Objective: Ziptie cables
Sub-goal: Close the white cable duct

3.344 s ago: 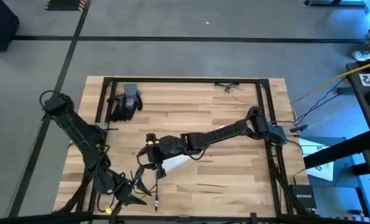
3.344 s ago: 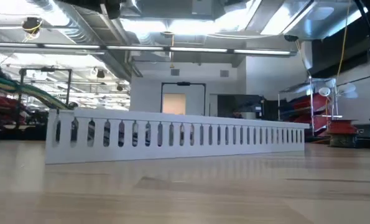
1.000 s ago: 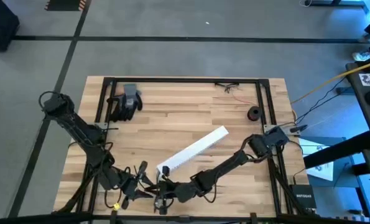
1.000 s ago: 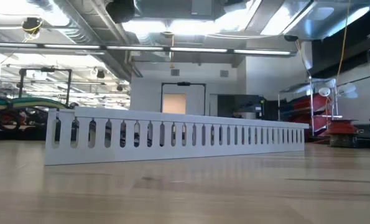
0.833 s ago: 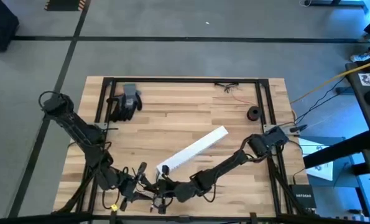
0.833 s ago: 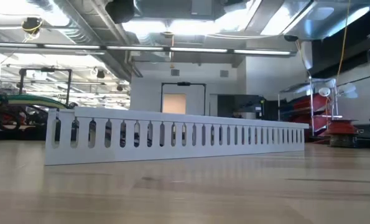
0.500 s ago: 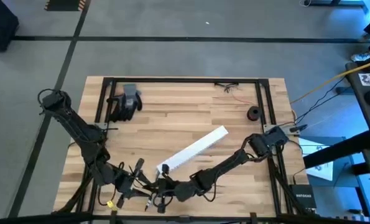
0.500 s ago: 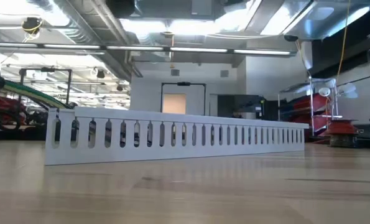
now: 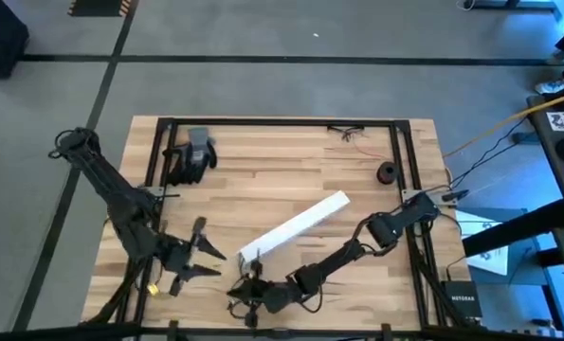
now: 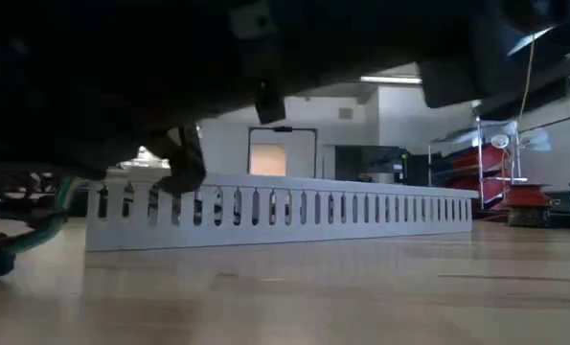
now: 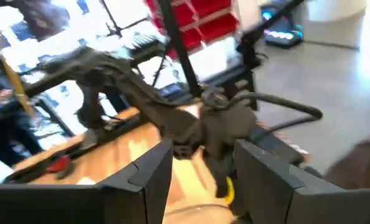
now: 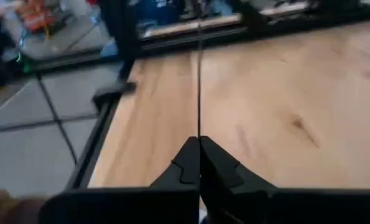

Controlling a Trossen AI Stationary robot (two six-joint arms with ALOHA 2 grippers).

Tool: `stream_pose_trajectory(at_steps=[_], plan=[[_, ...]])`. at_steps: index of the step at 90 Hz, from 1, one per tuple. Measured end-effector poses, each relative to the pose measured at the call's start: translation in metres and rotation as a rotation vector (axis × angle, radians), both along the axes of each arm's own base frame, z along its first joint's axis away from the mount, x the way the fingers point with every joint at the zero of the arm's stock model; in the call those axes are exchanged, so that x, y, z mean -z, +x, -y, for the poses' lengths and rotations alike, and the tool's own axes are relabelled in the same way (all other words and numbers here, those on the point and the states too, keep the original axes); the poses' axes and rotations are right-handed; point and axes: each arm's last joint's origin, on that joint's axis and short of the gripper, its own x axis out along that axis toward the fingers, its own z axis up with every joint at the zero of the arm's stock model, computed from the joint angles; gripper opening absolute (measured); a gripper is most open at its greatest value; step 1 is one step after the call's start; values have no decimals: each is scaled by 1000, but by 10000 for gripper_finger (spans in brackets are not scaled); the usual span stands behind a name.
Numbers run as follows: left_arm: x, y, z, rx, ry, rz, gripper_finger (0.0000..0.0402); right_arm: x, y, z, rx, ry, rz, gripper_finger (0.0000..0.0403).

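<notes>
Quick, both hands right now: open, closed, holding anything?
Left hand: open, holding nothing.
Right hand: closed on a thin dark cable.

Two dark arms, each with one gripper: left gripper (image 9: 209, 261) at 7 o'clock, right gripper (image 9: 246, 295) at 6 o'clock. One white slotted strip (image 9: 294, 227) mid-table, one thin dark strand (image 12: 199, 74) pinched in the right gripper's fingers, one dark glove (image 9: 191, 156) at 11 o'clock, one small black ring-shaped item (image 9: 387, 173) at 3 o'clock, one little tangle of wires (image 9: 350, 133) at 1 o'clock. One wooden table (image 9: 263, 189); exact strand count in the tangle can't be told.
</notes>
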Motion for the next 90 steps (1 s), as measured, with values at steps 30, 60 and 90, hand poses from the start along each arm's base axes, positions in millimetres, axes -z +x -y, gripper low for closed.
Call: stream_pose_trajectory(at_steps=[30, 60, 90], plan=[[14, -7, 7, 27, -60, -135, 166, -18, 10, -2, -4, -4, 41, 0], [49, -24, 40, 86, -79, -358, 166, -45, 30, 9, 20, -66, 101, 47], [67, -43, 50, 60, -151, -523, 166, -72, 50, 36, -5, -253, -110, 195]])
